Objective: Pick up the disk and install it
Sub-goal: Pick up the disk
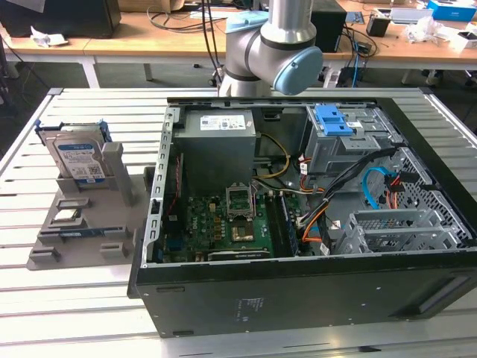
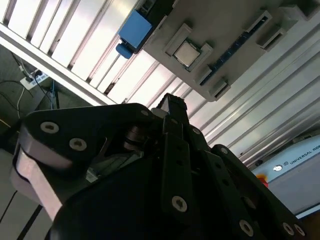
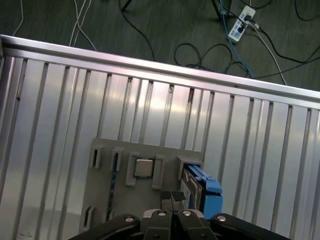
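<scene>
The disk (image 1: 78, 160) is a silver drive with a white-and-blue label in a blue bracket. It stands upright in a slot of the grey holder tray (image 1: 112, 224) at the exterior view's left. Both wrist views look down on the tray from well above. Its blue bracket edge (image 3: 205, 189) lies some way from my gripper (image 3: 173, 196), whose fingers are together with nothing between them. In the second wrist view the blue bracket (image 2: 134, 30) is far past the gripper (image 2: 172, 102). The arm (image 1: 272, 45) is behind the computer case.
The open computer case (image 1: 313, 209) lies on the slatted metal table (image 1: 67, 313), with a power supply box (image 1: 218, 138), a motherboard and a drive cage with a blue latch (image 1: 333, 119). The tray also holds a processor chip (image 3: 144, 168). Cables lie on the floor beyond the table edge (image 3: 150, 67).
</scene>
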Motion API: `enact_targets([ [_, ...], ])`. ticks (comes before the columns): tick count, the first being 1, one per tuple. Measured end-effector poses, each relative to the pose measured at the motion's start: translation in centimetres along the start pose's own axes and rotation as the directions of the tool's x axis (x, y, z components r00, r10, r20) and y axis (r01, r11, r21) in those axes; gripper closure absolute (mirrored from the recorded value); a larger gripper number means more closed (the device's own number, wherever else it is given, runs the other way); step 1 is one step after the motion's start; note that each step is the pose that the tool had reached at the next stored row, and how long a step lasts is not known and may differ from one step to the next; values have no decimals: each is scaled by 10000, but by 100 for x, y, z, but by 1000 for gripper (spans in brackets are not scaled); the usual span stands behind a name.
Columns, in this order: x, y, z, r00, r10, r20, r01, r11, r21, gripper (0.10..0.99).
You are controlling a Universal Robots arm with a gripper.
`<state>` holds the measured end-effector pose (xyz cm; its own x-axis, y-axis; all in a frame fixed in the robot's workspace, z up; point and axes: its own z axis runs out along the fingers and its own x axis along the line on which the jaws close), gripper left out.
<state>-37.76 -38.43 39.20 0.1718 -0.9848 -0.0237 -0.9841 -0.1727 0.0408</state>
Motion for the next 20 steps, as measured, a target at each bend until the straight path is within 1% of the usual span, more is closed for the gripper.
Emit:
enact_targets([
  [5,0,0,0,10000,-45,-2,45,10000,-1,980],
  [6,0,0,0,10000,-68,-3,68,10000,-2,851],
  [7,0,0,0,10000,-74,-4,74,10000,-1,792],
  [8,0,0,0,10000,-82,-4,82,10000,-2,792],
  [9,0,0,0,10000,-88,-4,88,10000,-3,729],
  [10,0,0,0,10000,-95,-4,95,10000,-2,729],
  [15,0,0,0,9999,-140,-6,140,9999,-3,427],
  [19,0,0,0,9999,-135,-7,135,9999,-3,427],
  [20,0,0,0,10000,-2,-5,2,10000,-1,427],
])
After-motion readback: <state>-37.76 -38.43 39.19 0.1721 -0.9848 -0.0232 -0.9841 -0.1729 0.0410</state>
